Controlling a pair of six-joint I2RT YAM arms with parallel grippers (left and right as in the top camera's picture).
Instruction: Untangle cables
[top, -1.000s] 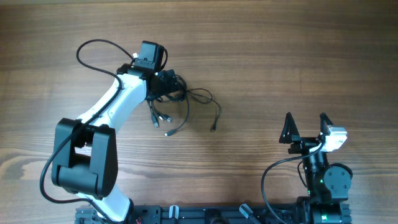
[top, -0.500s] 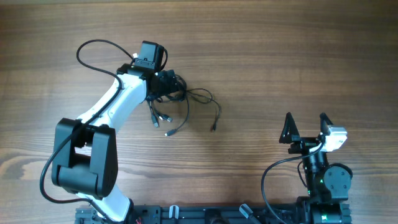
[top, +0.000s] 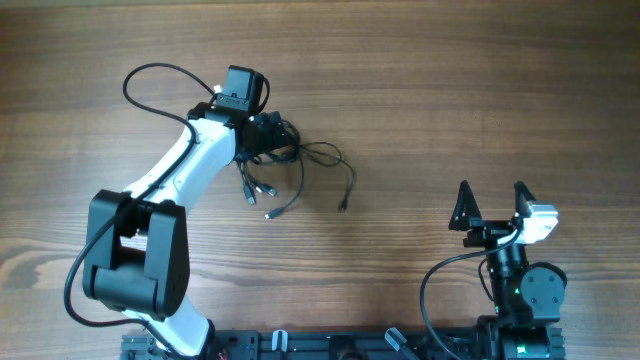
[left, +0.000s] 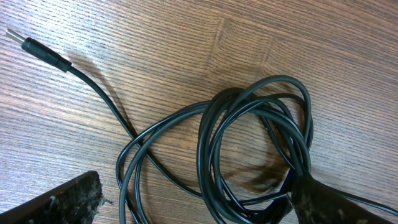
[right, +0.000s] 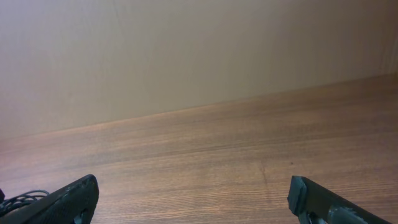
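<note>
The cables lie as a black tangle on the wooden table, left of centre, with plug ends trailing toward the front and right. My left gripper is held just above the tangle's left side. In the left wrist view it is open, its fingers straddling looped cables, and one cord runs out to a silver-tipped plug. My right gripper stands open far to the right near the front edge, with nothing between its fingertips.
The left arm's own thick black cable loops over the table at the back left. Both arm bases sit at the front edge. In the right wrist view a plain wall rises behind the table.
</note>
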